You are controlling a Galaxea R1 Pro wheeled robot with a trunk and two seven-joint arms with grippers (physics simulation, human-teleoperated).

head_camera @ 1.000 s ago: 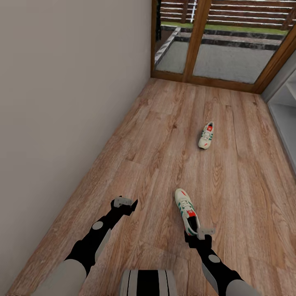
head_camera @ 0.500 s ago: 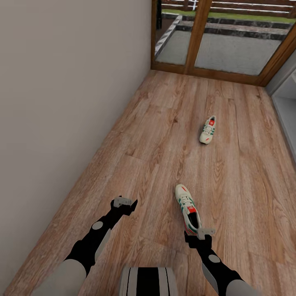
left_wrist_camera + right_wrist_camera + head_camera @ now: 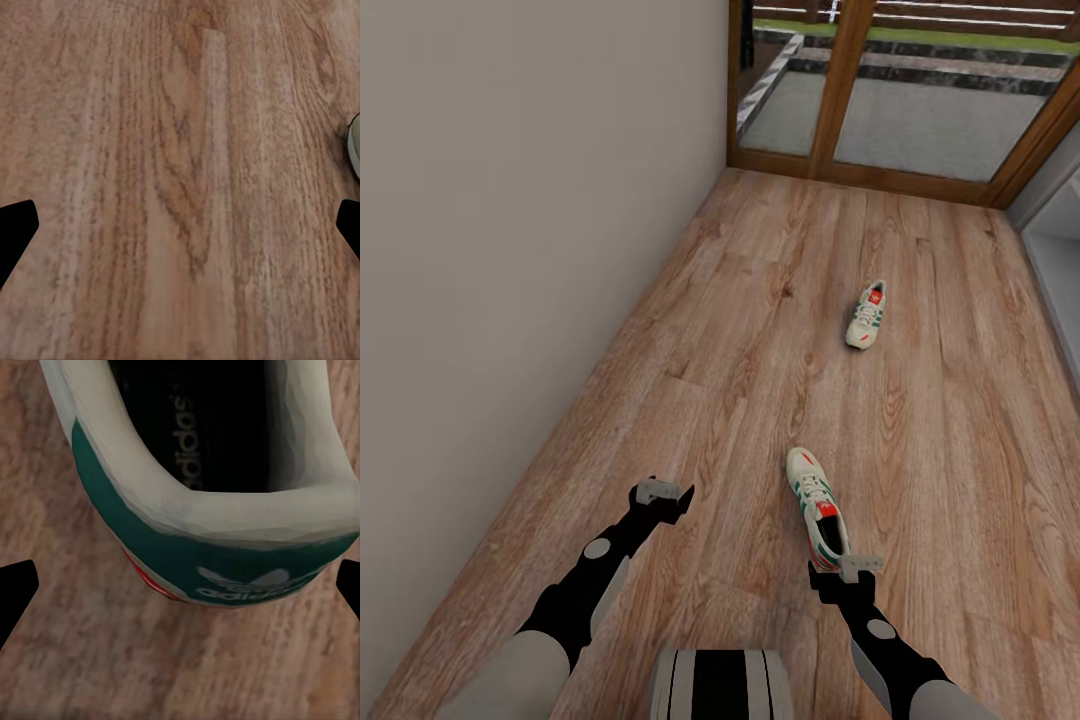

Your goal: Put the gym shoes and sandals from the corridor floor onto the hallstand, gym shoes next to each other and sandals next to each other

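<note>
The near gym shoe point(image 3: 817, 506) lay on the wood floor point(image 3: 740, 330) directly ahead of your right gripper point(image 3: 847, 567), its toe pointing away from you and its heel at the gripper. In the right wrist view, that shoe's green heel collar and dark inside point(image 3: 217, 472) sat between the two fingertips point(image 3: 15, 592), which stood wide apart at either edge with the heel between them and no contact that could be confirmed; your right hand was spread wide and held nothing. The second gym shoe point(image 3: 866, 315) rested farther down the corridor, well apart from the first, on the same planks and angled slightly. Your left gripper point(image 3: 665, 494) hung over bare floor to the left of the near shoe, apart from it. In the left wrist view, its fingertips point(image 3: 16, 229) were likewise spread wide over wood grain point(image 3: 180, 180), with nothing held, and a pale rounded edge of a shoe point(image 3: 354, 142) showed at the frame's margin. A plain beige wall point(image 3: 510, 250) ran along your left side. At the far end stood a wood-framed glass door point(image 3: 880, 90) with grey paving beyond it. A light-grey unit point(image 3: 1060, 250) was partly visible at the right edge of the head view, too cropped to judge its shelves.
</note>
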